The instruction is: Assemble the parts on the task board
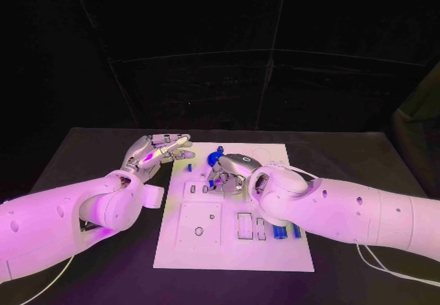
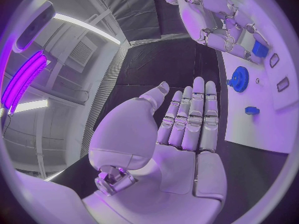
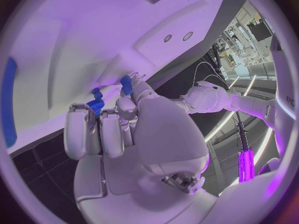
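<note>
The white task board (image 1: pixel 229 248) lies in the middle of the black table. My right hand (image 1: pixel 231 171) hovers over the board's far half and pinches a small blue part (image 2: pixel 260 49) in its curled fingertips (image 3: pixel 126 83). A blue gear (image 1: pixel 215 154) stands on the board just beyond that hand, also visible as the gear (image 2: pixel 238 78). A small blue piece (image 1: pixel 190 168) sits near the board's left edge. My left hand (image 1: pixel 161 151) hangs open at the far left edge of the board, fingers straight, holding nothing (image 2: pixel 187 124).
Three blue bars (image 1: pixel 278 232) lie beside empty slots at the board's near right, partly under my right forearm. A square plate with round holes lies on the board's near left half. Black table (image 1: pixel 101 159) surrounds the board on all sides.
</note>
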Available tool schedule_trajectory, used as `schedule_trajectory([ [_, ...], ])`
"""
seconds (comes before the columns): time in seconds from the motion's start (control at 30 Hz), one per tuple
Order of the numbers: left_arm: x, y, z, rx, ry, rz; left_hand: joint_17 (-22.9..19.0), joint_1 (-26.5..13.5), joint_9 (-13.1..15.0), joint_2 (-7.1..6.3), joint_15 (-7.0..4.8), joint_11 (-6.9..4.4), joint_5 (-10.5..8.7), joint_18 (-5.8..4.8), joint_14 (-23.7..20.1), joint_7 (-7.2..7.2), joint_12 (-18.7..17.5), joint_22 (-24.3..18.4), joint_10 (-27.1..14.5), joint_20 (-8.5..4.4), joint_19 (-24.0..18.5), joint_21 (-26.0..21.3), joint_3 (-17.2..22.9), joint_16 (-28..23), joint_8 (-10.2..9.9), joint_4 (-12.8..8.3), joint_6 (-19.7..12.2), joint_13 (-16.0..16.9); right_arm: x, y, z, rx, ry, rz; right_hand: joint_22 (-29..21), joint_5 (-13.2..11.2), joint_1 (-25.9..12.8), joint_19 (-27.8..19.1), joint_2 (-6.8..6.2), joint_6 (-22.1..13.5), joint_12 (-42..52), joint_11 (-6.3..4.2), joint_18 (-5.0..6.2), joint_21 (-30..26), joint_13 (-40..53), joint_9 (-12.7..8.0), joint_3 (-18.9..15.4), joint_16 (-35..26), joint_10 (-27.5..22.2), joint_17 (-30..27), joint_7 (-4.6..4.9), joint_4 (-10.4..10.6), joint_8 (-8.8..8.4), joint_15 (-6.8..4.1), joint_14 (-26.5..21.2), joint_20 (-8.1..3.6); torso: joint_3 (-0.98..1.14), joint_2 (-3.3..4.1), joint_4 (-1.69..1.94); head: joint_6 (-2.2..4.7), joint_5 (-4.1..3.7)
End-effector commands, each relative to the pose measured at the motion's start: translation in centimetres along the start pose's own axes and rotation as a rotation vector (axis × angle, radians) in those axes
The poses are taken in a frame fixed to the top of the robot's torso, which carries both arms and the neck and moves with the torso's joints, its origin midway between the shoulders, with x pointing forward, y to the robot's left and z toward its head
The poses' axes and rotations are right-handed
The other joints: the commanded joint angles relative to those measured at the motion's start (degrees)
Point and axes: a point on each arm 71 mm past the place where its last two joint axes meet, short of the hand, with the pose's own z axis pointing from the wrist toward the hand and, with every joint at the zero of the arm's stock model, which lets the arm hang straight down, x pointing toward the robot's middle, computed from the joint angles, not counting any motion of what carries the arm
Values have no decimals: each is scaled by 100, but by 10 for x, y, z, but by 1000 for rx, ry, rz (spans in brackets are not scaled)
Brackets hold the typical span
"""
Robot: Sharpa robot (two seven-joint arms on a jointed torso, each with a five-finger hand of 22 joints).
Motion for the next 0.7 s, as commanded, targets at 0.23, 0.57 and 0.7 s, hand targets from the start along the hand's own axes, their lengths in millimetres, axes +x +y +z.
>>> schedule_trajectory([
  [0.23,2,-1,1,11,7,-7,5,-3,0,15,12,-5,24,43,35,18,-31,-5,51,-3,38,-18,22,-35,-13,-1,41,-1,6,5,1,-14,32,-28,192,34,-83,32,-47,81,13,0,-105,29,-1,4,36,-7,46,280,-24,-3,8,-30,354,-2,-1,2,2,-31,0],
  [0.57,1,-1,1,8,7,-8,5,-3,0,15,12,-5,24,43,35,18,-31,-5,51,-3,38,-18,22,-35,-13,-1,41,-1,8,3,0,-10,39,-37,189,34,-97,30,-60,77,8,2,-104,28,-5,3,38,-5,44,283,-22,-1,3,-30,355,-2,-4,1,-1,-53,3],
  [0.7,1,-1,1,8,8,-8,5,-3,0,15,12,-5,24,43,35,18,-31,-5,51,-3,38,-18,22,-35,-13,-1,41,-1,9,2,0,-6,47,-47,188,35,-98,29,-61,77,6,2,-104,28,-6,3,38,-5,43,283,-22,-1,3,-30,355,-2,-1,0,1,-65,-3],
])
